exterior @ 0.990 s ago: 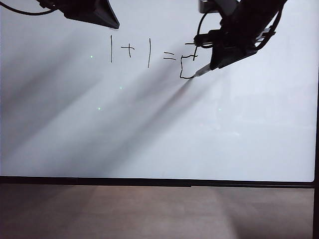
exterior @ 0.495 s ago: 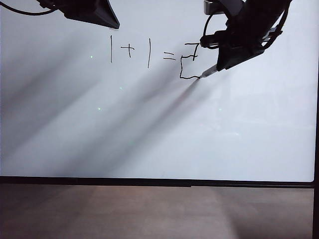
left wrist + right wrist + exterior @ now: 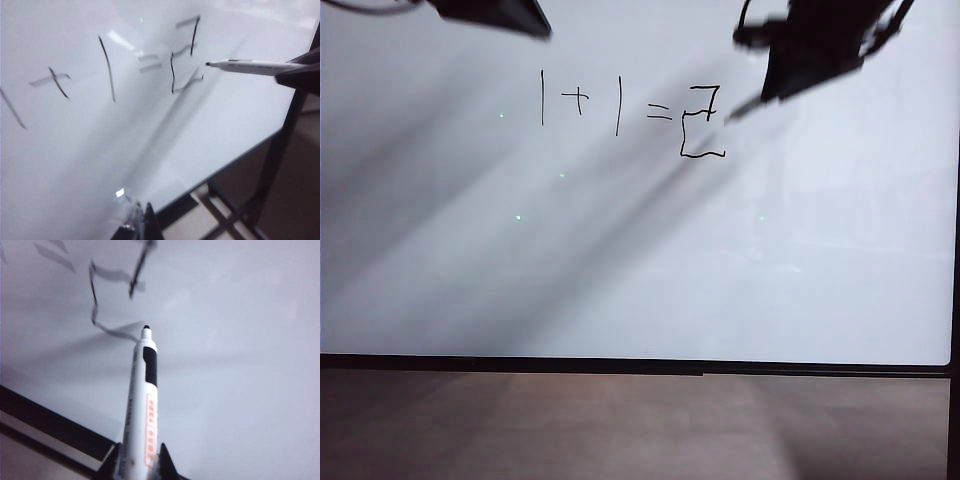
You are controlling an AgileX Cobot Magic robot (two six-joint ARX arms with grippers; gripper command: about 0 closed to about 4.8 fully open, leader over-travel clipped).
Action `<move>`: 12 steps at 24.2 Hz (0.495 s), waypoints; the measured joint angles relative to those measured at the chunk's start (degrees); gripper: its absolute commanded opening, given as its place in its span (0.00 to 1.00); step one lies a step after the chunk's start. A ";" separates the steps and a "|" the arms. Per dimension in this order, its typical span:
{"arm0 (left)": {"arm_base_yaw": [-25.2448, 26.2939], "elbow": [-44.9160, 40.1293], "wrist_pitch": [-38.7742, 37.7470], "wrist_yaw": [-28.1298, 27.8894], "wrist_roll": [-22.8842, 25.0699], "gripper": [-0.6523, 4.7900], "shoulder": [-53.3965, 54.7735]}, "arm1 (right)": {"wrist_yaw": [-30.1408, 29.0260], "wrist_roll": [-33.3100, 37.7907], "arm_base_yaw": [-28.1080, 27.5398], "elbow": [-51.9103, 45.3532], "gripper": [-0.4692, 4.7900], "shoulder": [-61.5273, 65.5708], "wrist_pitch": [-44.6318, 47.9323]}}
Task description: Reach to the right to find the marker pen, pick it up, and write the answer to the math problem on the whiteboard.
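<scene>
1. The marker pen (image 3: 142, 405) lies with its long axis running out from the right gripper (image 3: 139, 460) toward the whiteboard (image 3: 640, 260); its black tip points at the answer (image 3: 702, 122) and sits just beside the lower stroke of that figure. In the left wrist view the tip appears slightly off the board, though contact cannot be told for certain.
2. In the exterior view the pen (image 3: 745, 104) shows as a blurred pale sliver slanting down toward the answer from the dark right gripper (image 3: 810, 50), which hangs above and to the right of the answer.
3. The answer is a boxy, angular two, written just after the equals sign of the math problem (image 3: 600, 103), whose ones are tall vertical strokes.
4. The whiteboard is large, glossy and white with a thin black edge; soft diagonal shadows cross it below the writing. Beneath its lower edge lies a brown wooden surface (image 3: 620, 425).
5. The right gripper's jaws are nearly closed, clamped on the pen's white barrel on either side.
6. The left gripper (image 3: 136, 225) is far to the left of the answer, near the board's top edge in the exterior view (image 3: 490, 12); only a dark tip shows, so how far its jaws are open cannot be told.
</scene>
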 measured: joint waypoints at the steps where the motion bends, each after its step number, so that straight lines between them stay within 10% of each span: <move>1: 0.00 0.04 0.31 -0.04 0.02 0.11 -1.49 | -0.90 0.13 0.13 0.04 0.08 -1.84 -0.50; 12: 0.00 -0.24 -19.37 7.63 -2.29 0.11 -31.04 | -10.05 3.26 0.20 -7.74 0.08 -36.79 -15.28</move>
